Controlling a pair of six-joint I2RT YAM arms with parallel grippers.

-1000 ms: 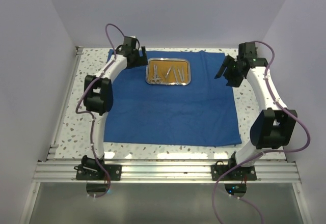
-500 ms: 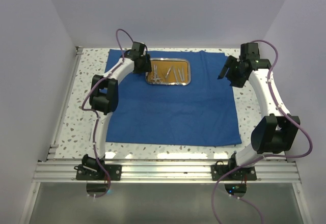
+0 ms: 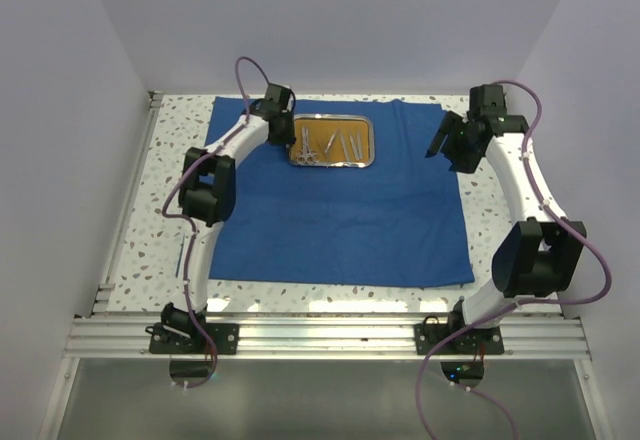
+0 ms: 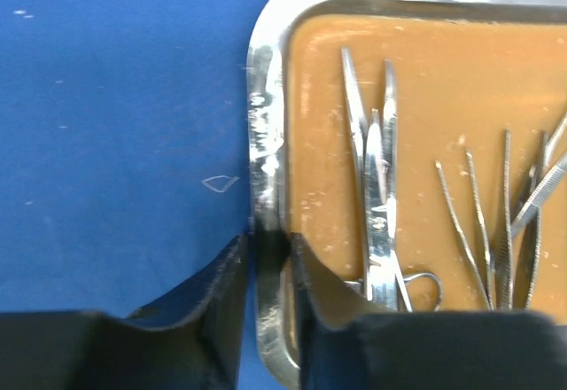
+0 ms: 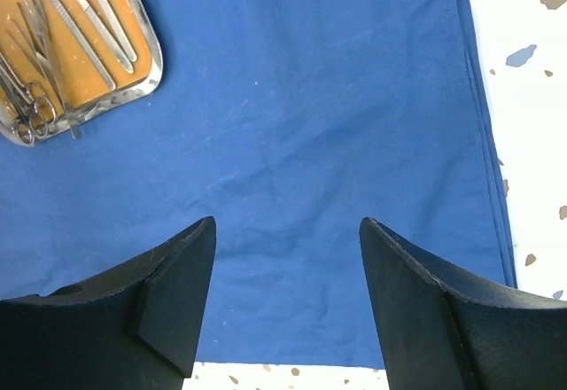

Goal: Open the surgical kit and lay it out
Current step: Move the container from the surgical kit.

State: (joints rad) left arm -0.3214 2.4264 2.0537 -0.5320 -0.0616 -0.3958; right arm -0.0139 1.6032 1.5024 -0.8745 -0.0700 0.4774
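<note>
The blue cloth wrap (image 3: 340, 220) lies opened out flat as a broad woven rectangle on the speckled, terrazzo-like table (image 3: 160, 190), with faint creases across its matte surface. Its right edge shows stacked layers of fabric in the right wrist view.

The steel tray (image 3: 373, 140) sits on the far middle part of the cloth. It is a small rectangle with rounded corners, a polished, rolled, mirror-bright rim (image 4: 264, 124) and a dull orange-brown floor flecked with pale specks.

Inside lie the instruments (image 3: 335, 143), thin silver pieces set roughly lengthwise and partly overlapping. They include slender ring-handled forceps (image 4: 376, 177) towards the tray's left side and straight, narrow tweezer-like blades (image 4: 505, 222) beside them.

The left gripper (image 4: 268, 244) is at the tray's left edge. Its black, wedge-shaped fingers (image 4: 217, 292) straddle the rim, one on the cloth side and one over the orange floor. They are closing towards both faces of the metal lip, not yet clenched on it.

The right gripper (image 5: 285, 230) hangs above the cloth's right part, well apart from the tray. Its two dark, tapered fingers (image 5: 177, 292) are spread wide, with bare blue fabric between them, and they grasp nothing.
</note>
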